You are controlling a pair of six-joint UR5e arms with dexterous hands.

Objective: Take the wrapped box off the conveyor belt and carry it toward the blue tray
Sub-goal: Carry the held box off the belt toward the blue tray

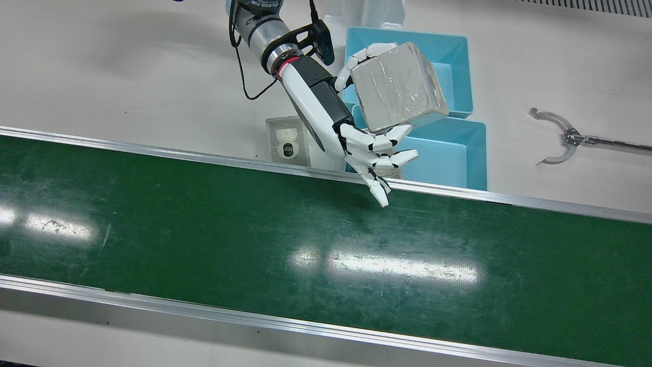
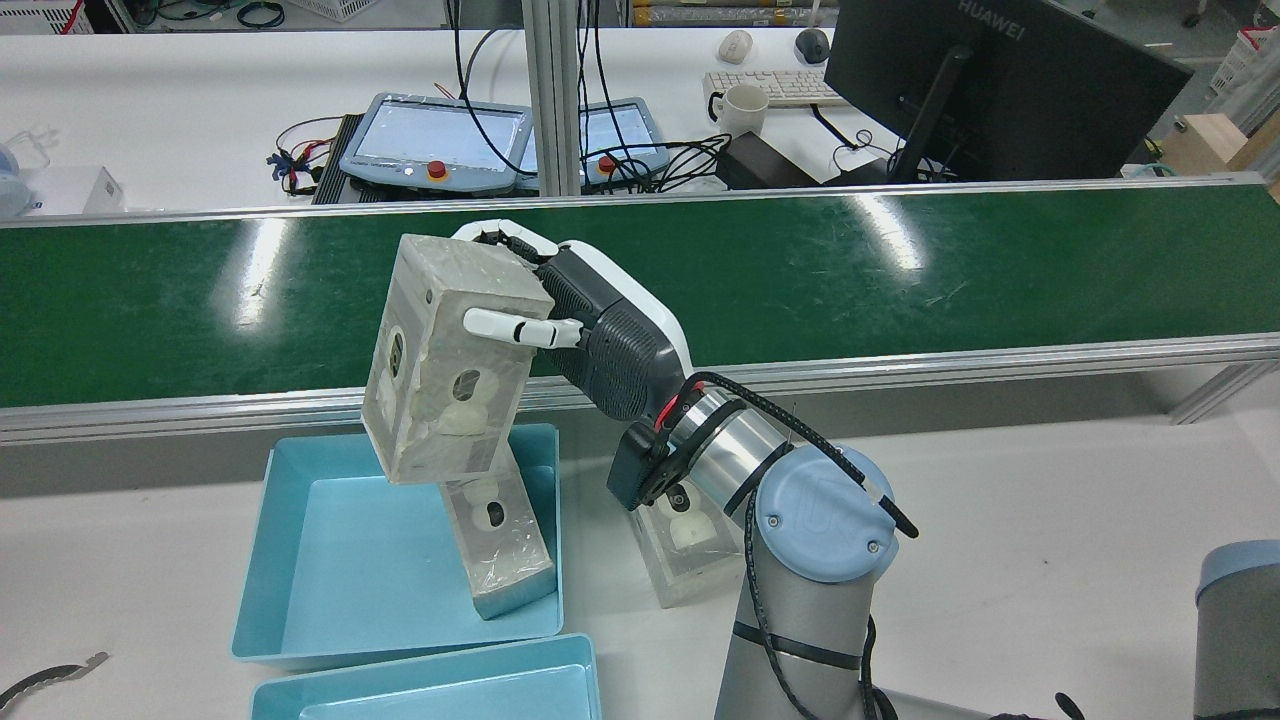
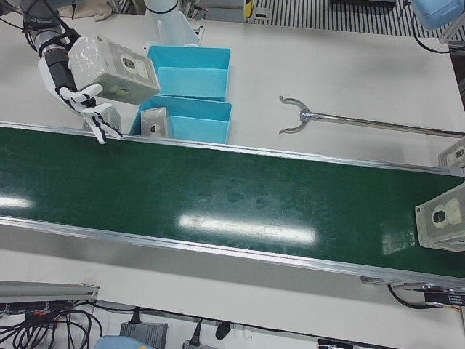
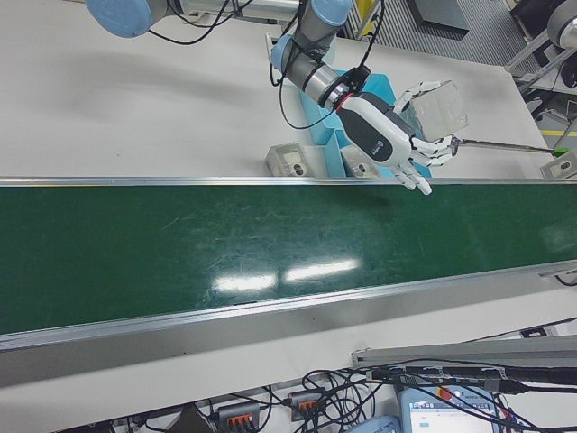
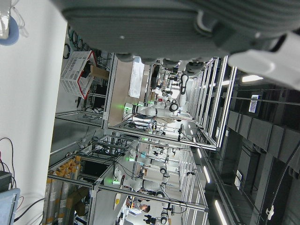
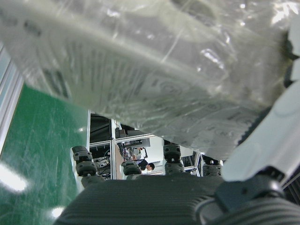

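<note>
My right hand (image 1: 326,107) is shut on the wrapped box (image 1: 397,86), a grey block in clear film. Fingers and thumb press on its opposite sides. It hangs tilted in the air, off the green conveyor belt (image 1: 254,239) and over the blue tray (image 2: 340,560). In the rear view the wrapped box (image 2: 445,370) sits above the tray's belt-side edge, with the right hand (image 2: 600,330) beside it. The right hand view is filled by the film-wrapped box (image 6: 164,61). Only the left hand's palm (image 5: 187,28) shows, in its own view, against the lab ceiling.
A second wrapped box (image 2: 500,550) leans inside the tray. A third one (image 1: 288,140) stands on the table next to the tray. Another blue tray (image 1: 453,51) lies behind the first. A metal reacher tool (image 1: 560,137) rests on the table. Two more boxes (image 3: 443,218) sit near the belt's end.
</note>
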